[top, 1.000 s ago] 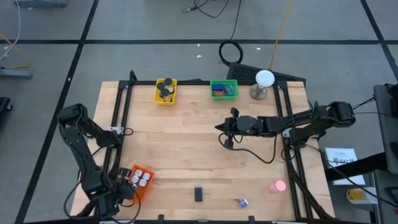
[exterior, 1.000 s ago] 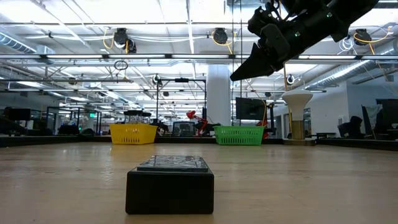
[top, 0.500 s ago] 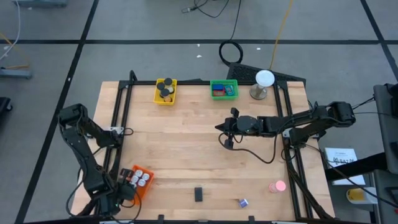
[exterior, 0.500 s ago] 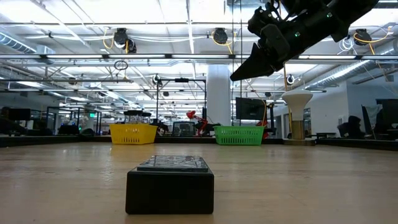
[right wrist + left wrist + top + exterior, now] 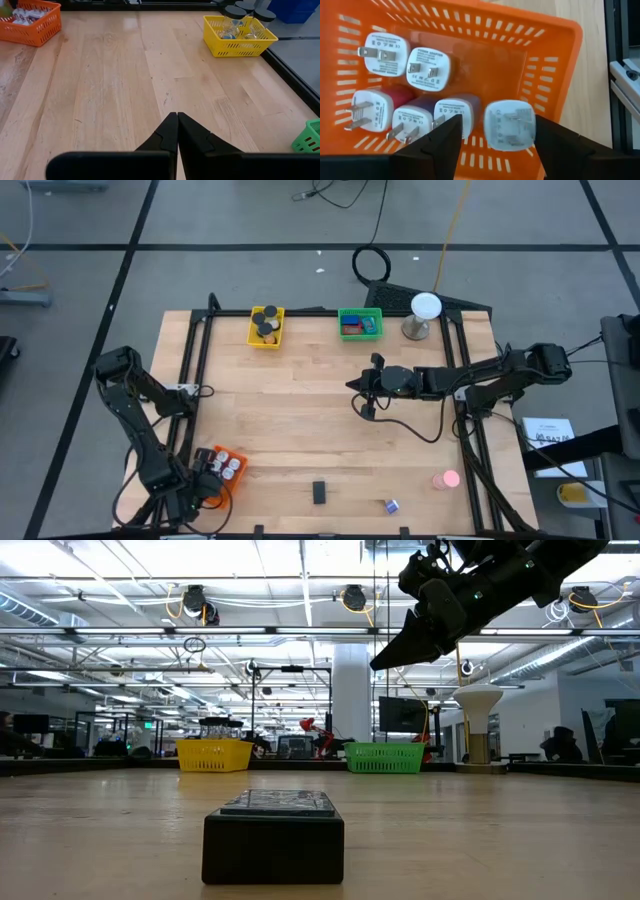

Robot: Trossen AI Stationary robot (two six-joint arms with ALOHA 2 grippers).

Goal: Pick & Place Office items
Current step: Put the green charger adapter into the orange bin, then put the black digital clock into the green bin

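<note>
My left gripper (image 5: pixel 498 137) points down into the orange basket (image 5: pixel 560 30) at the table's near left (image 5: pixel 228 465) and is open. A white plug adapter (image 5: pixel 510 125) lies between its fingers, on the basket's floor beside several other adapters (image 5: pixel 427 70). A gap shows between it and one finger. My right gripper (image 5: pixel 352 385) hangs shut above the table's middle, holding nothing (image 5: pixel 177 117). A black block (image 5: pixel 319 492), a pink round piece (image 5: pixel 446 479) and a small blue-and-white piece (image 5: pixel 391 506) lie on the wood near the front edge. My left gripper stands open on either side of the white adapter, coming from above. One finger (image 5: pixel 555 142) lies right at the adapter's edge (image 5: pixel 532 127), and I cannot tell whether it touches. The other finger is apart from it.
A yellow basket (image 5: pixel 266 326) with black discs and a green basket (image 5: pixel 360 323) with blue and red pieces stand at the far edge. Beside them is a white funnel-shaped cup on a grey stand (image 5: pixel 426 308). Black frame rails (image 5: pixel 190 380) run along the table's sides.
</note>
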